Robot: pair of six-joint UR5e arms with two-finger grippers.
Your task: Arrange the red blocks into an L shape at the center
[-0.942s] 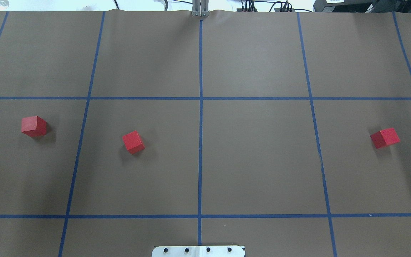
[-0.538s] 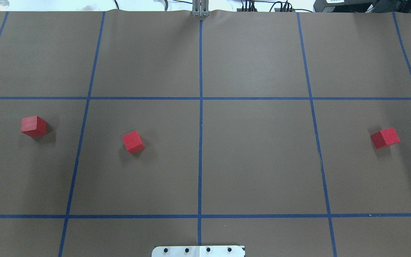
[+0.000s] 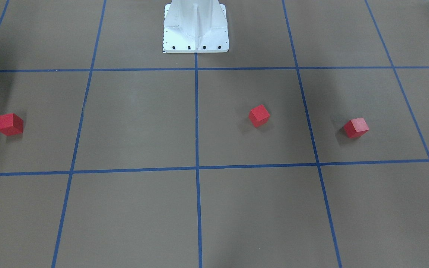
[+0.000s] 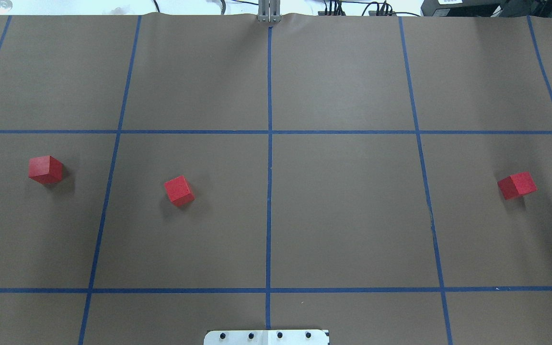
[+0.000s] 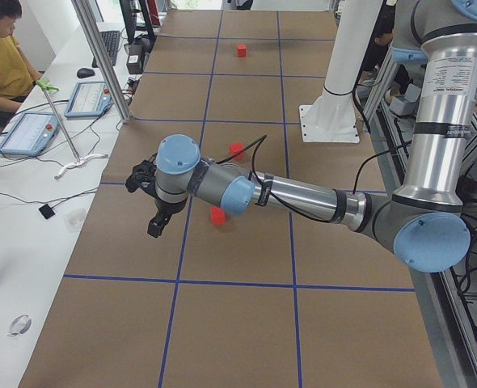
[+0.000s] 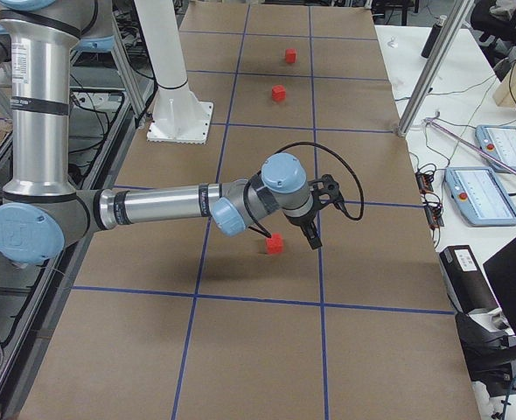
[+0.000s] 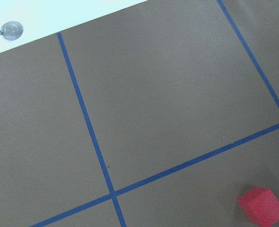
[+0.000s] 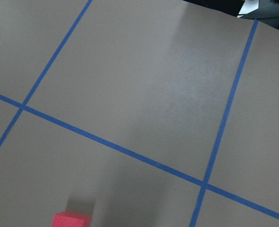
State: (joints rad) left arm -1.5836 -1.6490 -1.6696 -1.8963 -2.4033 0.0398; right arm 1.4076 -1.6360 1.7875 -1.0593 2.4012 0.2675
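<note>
Bench point(image 4: 352, 215): brown, blue-taped grid.
Red blocks point(image 4: 179, 190): three, well apart; one near each gripper.
Left gripper point(image 5: 154, 229): I cannot tell whether spread or pressed together.
Right gripper point(image 6: 315, 242): same, cannot tell.

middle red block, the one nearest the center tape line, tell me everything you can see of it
The middle red block is a small matte red cube with plain, unmarked faces and crisp edges. It sits flat on the brown surface, turned at an angle to the grid. It lies inside the square just to the robot's left of the center tape line, clear of the tape. Nothing but the surface touches it.
</note>
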